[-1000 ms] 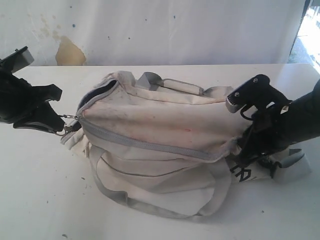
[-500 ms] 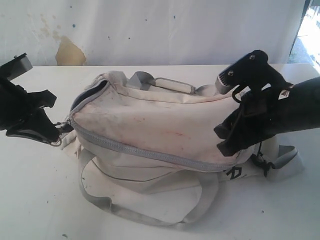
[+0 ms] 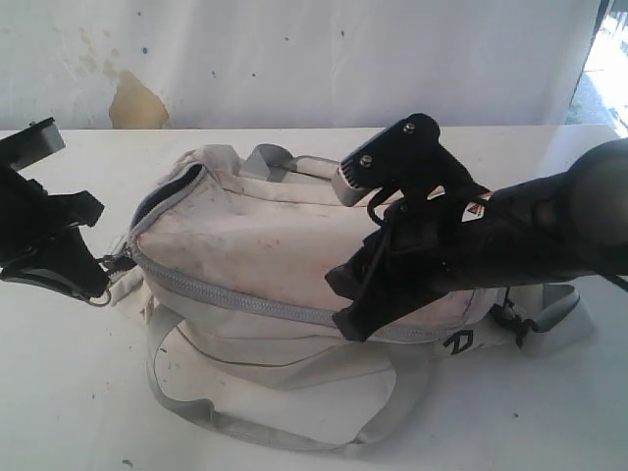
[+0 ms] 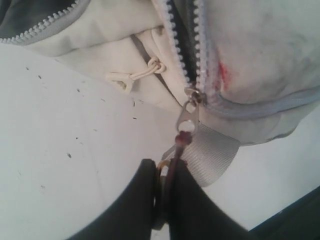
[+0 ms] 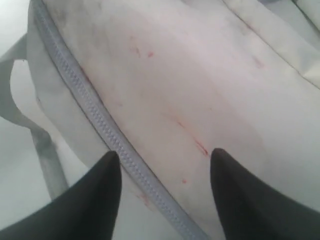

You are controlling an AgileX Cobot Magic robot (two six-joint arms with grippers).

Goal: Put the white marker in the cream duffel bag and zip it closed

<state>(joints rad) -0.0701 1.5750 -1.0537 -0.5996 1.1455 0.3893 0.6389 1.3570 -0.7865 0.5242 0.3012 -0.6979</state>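
The cream duffel bag [image 3: 265, 245] lies on its side on the white table, its grey zipper [image 3: 235, 297] shut along most of its length and still parted at the left end [image 3: 167, 193]. My left gripper [image 3: 93, 278] is at that end, shut on the zipper pull [image 4: 186, 120], whose cord runs between the fingers. My right gripper [image 3: 345, 306] hovers open over the bag's middle, its fingertips [image 5: 112, 162] straddling the closed zipper [image 5: 90, 110]. The white marker is out of view.
Grey webbing straps [image 3: 245, 427] loop out on the table in front of the bag, and a strap with a black clip [image 3: 549, 324] trails at the right. A grey handle [image 3: 294, 162] lies behind the bag. A white wall stands behind the table.
My right gripper has let go of the bag's right end and swung left over its middle. My left gripper has pulled the zipper pull leftward, and the bag has shifted left with it.
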